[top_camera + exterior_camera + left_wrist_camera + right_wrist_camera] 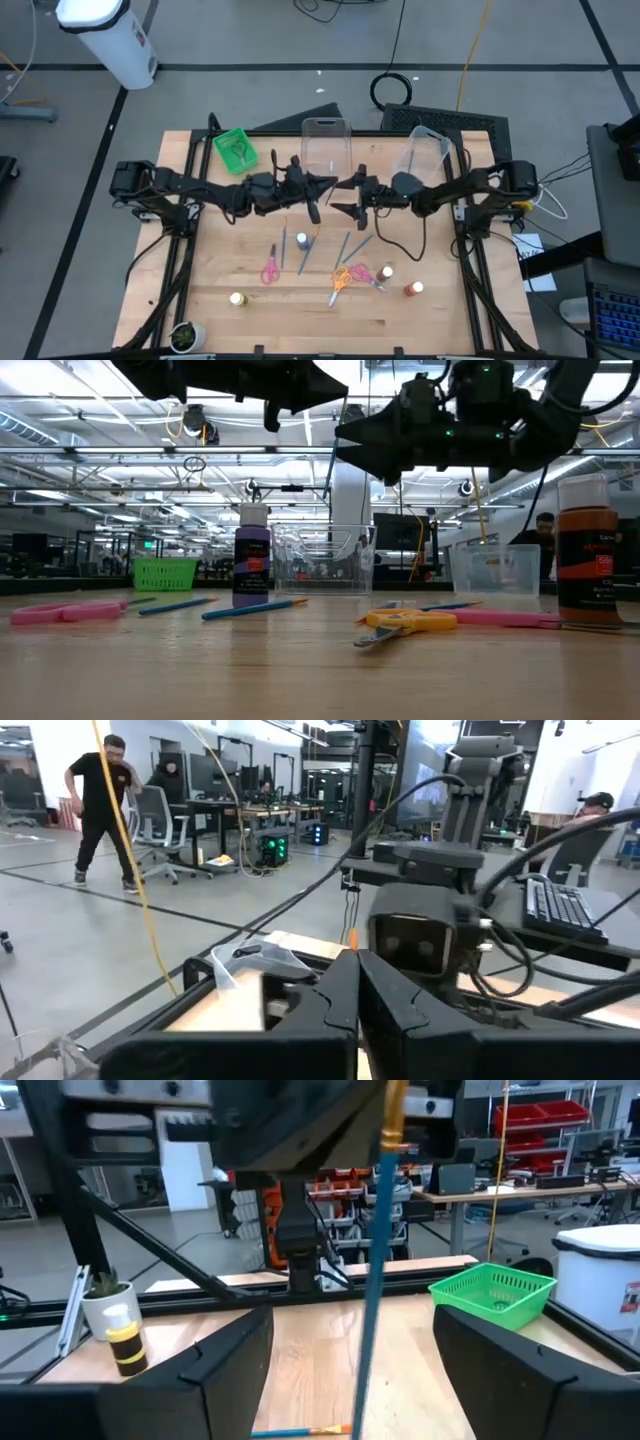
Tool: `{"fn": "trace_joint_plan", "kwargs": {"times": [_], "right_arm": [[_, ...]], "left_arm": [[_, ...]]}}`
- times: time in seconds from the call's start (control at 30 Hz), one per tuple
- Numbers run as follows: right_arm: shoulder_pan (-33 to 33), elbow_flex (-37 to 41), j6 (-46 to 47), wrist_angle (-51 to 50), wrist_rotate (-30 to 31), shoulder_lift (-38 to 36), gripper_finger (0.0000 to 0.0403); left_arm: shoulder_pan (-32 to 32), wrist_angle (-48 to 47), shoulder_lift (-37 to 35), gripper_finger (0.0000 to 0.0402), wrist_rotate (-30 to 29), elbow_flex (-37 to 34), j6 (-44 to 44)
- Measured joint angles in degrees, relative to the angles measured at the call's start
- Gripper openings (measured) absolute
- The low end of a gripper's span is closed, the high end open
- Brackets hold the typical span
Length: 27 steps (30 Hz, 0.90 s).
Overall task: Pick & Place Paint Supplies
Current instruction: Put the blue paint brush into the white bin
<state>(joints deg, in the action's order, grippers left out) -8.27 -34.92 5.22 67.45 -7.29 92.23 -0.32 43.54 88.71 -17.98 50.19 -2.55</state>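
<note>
A thin blue paintbrush [372,1280] hangs nearly upright above the table's middle, with my left gripper [318,190] shut on its upper end. My right gripper [348,197] faces it from the right, open. In the right wrist view its fingers [230,1370] stand on either side of the brush without touching it. Lying on the table nearer the front are more brushes [345,245], pink scissors [270,268], orange scissors [340,280], a purple bottle [302,240], a yellow bottle [237,298] and an orange bottle [413,288]. My left gripper pinches the blue paintbrush between its two fingers just above the gold ferrule [392,1125], at the brush's upper end. The fingers come level from the table's left and lie across the brush. The brush hangs below them, slightly tilted; its lower end leaves the picture.
A green bin [235,148] sits at the far left of the table with scissors inside. Two clear tubs [325,145] [428,150] stand along the far edge. A small potted plant [185,335] is at the near left corner. People move in the room beyond.
</note>
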Motion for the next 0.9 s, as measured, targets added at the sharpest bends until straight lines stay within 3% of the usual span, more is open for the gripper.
{"fn": "trace_joint_plan", "kwargs": {"times": [0.27, 0.43, 0.9], "right_arm": [[0.0, -2.1, -2.5, -0.3, 0.0, 2.3, 0.0261], [0.0, -2.1, -2.9, 0.8, 0.0, 1.1, 0.0238], [0.0, -2.1, -2.9, 0.2, -0.4, 0.9, 0.0065]], "left_arm": [[-1.3, -1.2, 0.0, 0.0001, 0.0, 0.0, 1.6], [-1.8, -1.5, 0.0, 0.0001, 0.0, 0.0, 2.4], [-1.7, -2.3, 0.0, 0.0003, 0.0, 0.0, 2.6]]}}
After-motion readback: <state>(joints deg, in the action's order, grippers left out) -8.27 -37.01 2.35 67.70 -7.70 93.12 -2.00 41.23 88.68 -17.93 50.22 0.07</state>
